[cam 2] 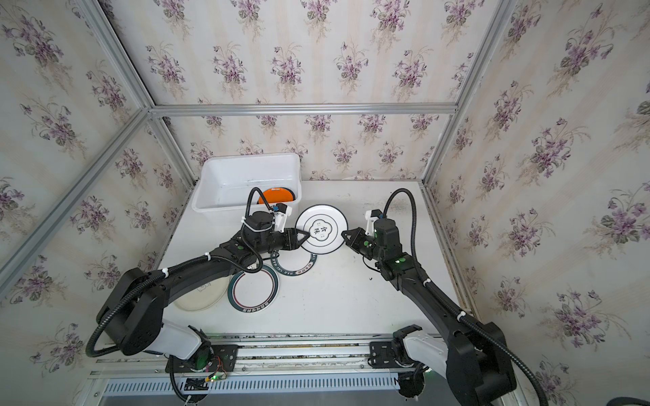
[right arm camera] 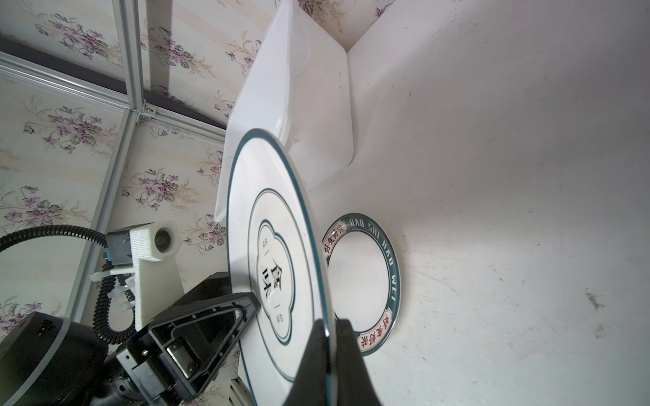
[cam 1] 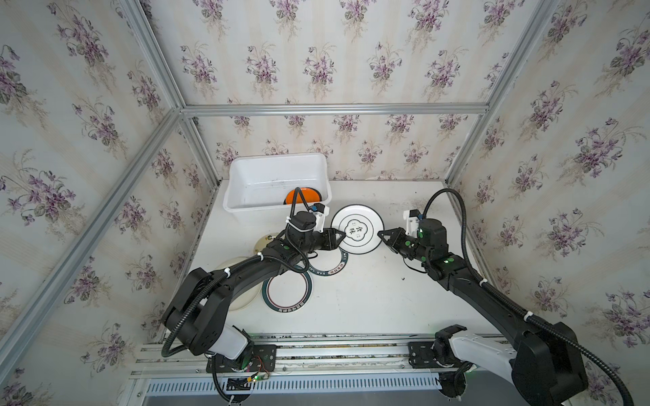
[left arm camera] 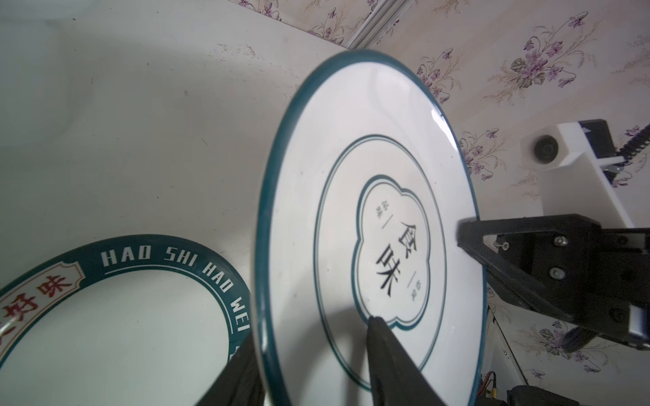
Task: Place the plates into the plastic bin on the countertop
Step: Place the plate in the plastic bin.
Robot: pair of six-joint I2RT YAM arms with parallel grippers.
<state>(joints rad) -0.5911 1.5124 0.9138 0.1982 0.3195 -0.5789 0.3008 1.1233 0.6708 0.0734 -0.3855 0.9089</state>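
One white plate (cam 1: pixel 357 229) — teal rim, black characters.

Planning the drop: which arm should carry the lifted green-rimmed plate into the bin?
Left, probably. The left gripper straddles the green-rimmed plate beside the plastic bin; the right gripper pinches its rim farther from the bin.

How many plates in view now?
6. Orange plate in the bin; lettered plate in the right gripper; HAO SHI plate, green-ringed plate, large cream plate, small cream plate on the countertop. Others may be hidden.
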